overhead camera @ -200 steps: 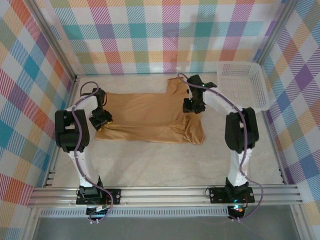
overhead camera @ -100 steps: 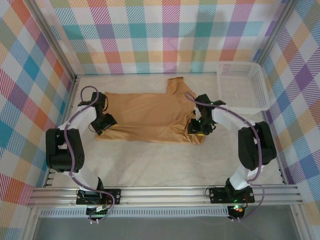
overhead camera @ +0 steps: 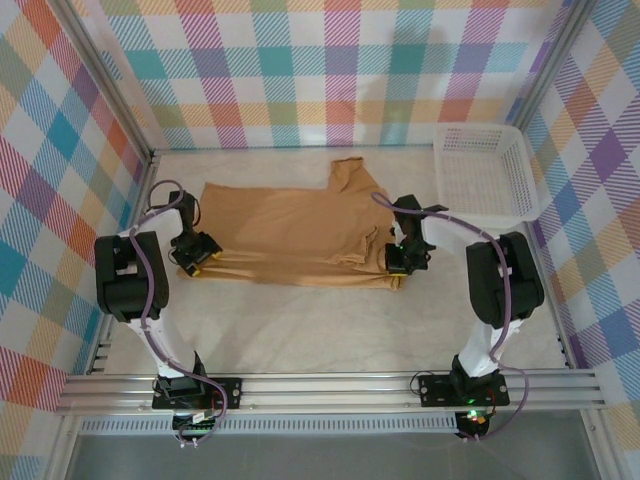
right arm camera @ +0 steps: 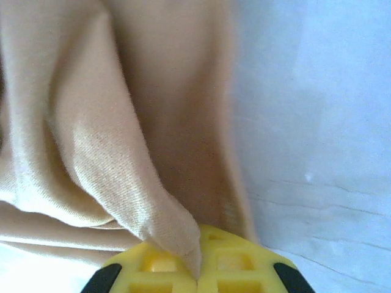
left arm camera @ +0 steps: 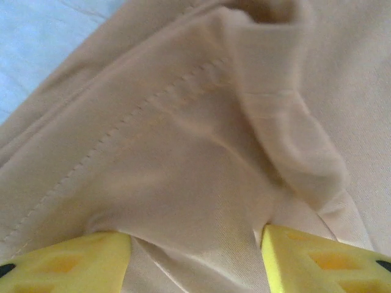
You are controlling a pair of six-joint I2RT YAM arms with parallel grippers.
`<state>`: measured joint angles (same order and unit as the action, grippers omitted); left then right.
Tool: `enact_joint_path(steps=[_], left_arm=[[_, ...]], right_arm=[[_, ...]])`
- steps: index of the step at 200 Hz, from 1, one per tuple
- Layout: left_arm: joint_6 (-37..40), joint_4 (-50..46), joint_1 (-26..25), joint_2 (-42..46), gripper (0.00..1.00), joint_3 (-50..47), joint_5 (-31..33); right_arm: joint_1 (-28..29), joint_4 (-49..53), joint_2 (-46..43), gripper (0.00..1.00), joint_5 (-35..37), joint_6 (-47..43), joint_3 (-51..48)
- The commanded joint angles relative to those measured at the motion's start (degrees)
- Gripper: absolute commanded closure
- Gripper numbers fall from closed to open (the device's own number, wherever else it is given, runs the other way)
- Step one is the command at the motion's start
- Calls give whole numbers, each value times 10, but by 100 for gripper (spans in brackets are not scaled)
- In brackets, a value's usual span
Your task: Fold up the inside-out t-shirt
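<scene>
The inside-out t-shirt (overhead camera: pixel 290 225), tan and short-sleeved, lies spread across the middle of the table with one sleeve pointing toward the back wall. Its near edge is bunched into long layered folds. My left gripper (overhead camera: pixel 193 258) sits at the shirt's near left corner. In the left wrist view this gripper (left arm camera: pixel 195 247) stands open, its yellow fingers (left arm camera: pixel 67 262) wide apart and pressed onto the hemmed cloth (left arm camera: pixel 201 152) between them. My right gripper (overhead camera: pixel 398 262) is at the near right corner. In the right wrist view it (right arm camera: pixel 198 274) is shut on a pinched fold of the shirt (right arm camera: pixel 165 226).
A white mesh basket (overhead camera: pixel 525 190) stands at the back right corner, just beyond the right arm. Plaid walls close in the back and both sides. A metal rail (overhead camera: pixel 320 385) carrying the arm bases runs along the near edge. Pale tabletop (overhead camera: pixel 300 330) lies between shirt and rail.
The right gripper came from the collar area down to the shirt's near right corner and shut on a fold. The left gripper shifted slightly nearer. The near edge now lies in layered folds.
</scene>
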<state>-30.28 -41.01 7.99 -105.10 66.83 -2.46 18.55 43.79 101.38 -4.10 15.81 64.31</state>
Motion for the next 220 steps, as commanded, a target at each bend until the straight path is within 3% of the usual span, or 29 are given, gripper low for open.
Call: enact_joint_path(steps=[1, 43, 57, 68, 85, 101, 123, 145, 220], left_arm=[[15, -38, 6, -31, 41, -2, 48], [4, -50, -29, 55, 41, -54, 32], [1, -65, -51, 89, 39, -50, 41], [2, -82, -60, 105, 37, -33, 47], [5, -108, -66, 121, 35, 2, 66], [6, -131, -69, 135, 35, 32, 89], [6, -142, -85, 163, 34, 48, 107], [4, -119, -92, 186, 33, 30, 83], [3, -103, -93, 178, 33, 7, 66]], right_arm=[[-13, 58, -13, 100, 16, -11, 9], [-12, 93, -3, 100, -10, -12, 21], [-6, 93, -17, 92, -32, -2, 30], [6, 97, -29, 78, -36, 10, 45], [33, 105, -45, 66, -16, 35, 70], [59, 111, -52, 61, 15, 55, 89], [85, 94, -42, 60, 31, 76, 102], [88, 63, -9, 62, 8, 88, 106], [88, 7, 87, 63, 10, 101, 135]])
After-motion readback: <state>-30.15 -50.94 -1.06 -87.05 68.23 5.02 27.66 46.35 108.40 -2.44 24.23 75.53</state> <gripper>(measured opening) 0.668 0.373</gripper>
